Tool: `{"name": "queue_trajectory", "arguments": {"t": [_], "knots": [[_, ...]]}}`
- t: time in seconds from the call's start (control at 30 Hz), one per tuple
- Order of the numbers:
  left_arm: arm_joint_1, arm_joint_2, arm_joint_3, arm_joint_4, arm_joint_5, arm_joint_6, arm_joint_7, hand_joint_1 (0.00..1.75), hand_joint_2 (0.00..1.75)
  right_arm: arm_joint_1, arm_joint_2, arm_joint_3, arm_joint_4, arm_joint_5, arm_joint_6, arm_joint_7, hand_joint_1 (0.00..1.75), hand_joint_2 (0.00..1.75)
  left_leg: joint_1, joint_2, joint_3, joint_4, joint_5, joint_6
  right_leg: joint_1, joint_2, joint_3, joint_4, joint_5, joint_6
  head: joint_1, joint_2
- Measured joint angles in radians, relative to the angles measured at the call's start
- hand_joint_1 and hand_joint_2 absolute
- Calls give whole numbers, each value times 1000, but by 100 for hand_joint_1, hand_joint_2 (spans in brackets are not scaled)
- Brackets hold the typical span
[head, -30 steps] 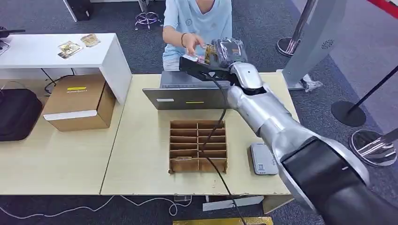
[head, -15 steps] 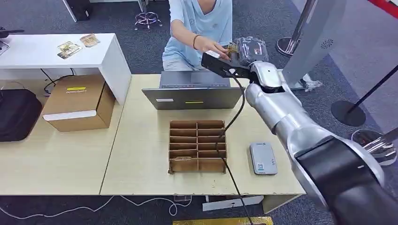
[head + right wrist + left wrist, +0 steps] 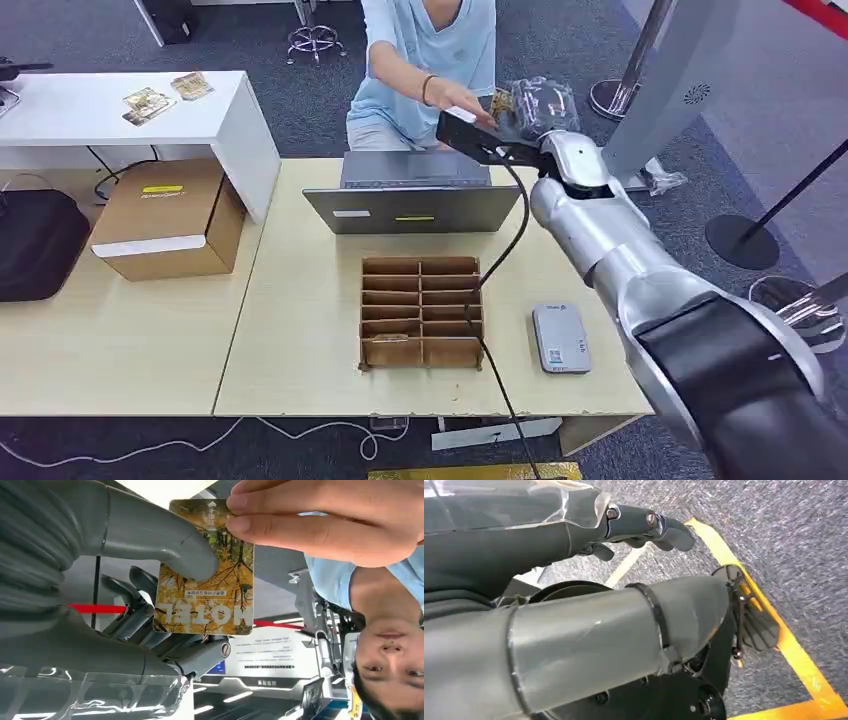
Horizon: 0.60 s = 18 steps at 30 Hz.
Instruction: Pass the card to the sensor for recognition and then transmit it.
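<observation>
- Right hand (image 3: 150,580) pinches the hotel card (image 3: 205,570) beyond the laptop (image 3: 415,195); a person's hand (image 3: 320,520) grips its far end.
- Left hand (image 3: 644,525), hanging, carries nothing.
- Best to loosen gently once they pull.

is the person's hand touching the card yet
Touching. In the right wrist view the person's hand pinches one end of the card, while the right hand presses its thumb on the card's face.
</observation>
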Motion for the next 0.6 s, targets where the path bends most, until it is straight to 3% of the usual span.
{"name": "queue_trajectory", "arguments": {"t": [0.03,0.07,0.1,0.13,0.6], "knots": [[-1,0,0,0,-5,1,2,0,0,0,2,0,0,0,0,0,157,175,0,0,0,0,0,0,0,0,0,0,0,0,0,0],[-1,0,0,0,-13,1,8,0,0,0,4,-2,0,2,1,0,16,175,0,0,0,0,0,0,0,0,0,0,0,0,0,0],[-2,0,0,0,-20,1,13,0,0,0,6,-4,-1,3,2,0,16,175,0,0,0,0,0,0,0,0,0,0,0,0,0,0],[-2,-1,0,0,-28,1,20,0,0,0,9,-6,-1,3,2,0,0,175,0,0,0,0,0,0,0,0,0,0,0,0,0,0],[-4,-2,0,0,-53,1,41,0,0,-2,30,-42,-2,10,-3,-1,0,175,0,0,0,0,0,0,0,0,0,0,0,0,0,0]]}}
